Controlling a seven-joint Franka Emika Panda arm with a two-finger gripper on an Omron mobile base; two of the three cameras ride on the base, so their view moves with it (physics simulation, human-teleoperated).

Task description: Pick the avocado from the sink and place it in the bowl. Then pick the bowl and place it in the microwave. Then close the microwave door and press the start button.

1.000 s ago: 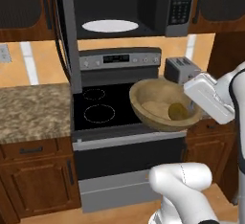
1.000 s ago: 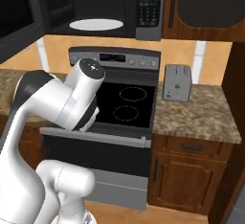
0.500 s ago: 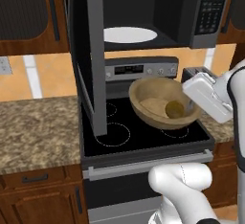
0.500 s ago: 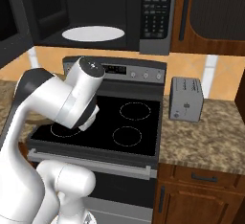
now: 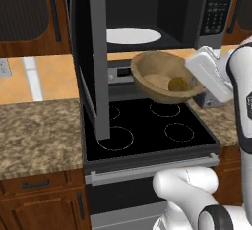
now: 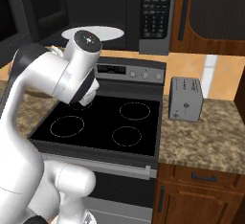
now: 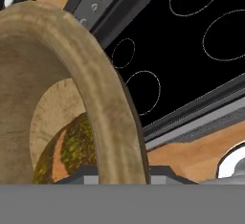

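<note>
Arm bent high above stove [image 5: 147, 130]; gripper [image 5: 197, 79] clamped on bowl [image 5: 157, 74] rim. Bowl tipped, mouth up-right, just under open microwave [image 5: 162, 8]. Avocado [image 5: 177, 84] inside bowl.

- No text, brand, number or sign can be read anywhere.
- The microwave [image 6: 119, 12] button panel, at the upper middle of the right base view and the upper right of the left base view, shows rows of pale marks too small to make out.
- The stove [image 6: 103, 127] control strip has a dark display with faint, unreadable marks.
</note>
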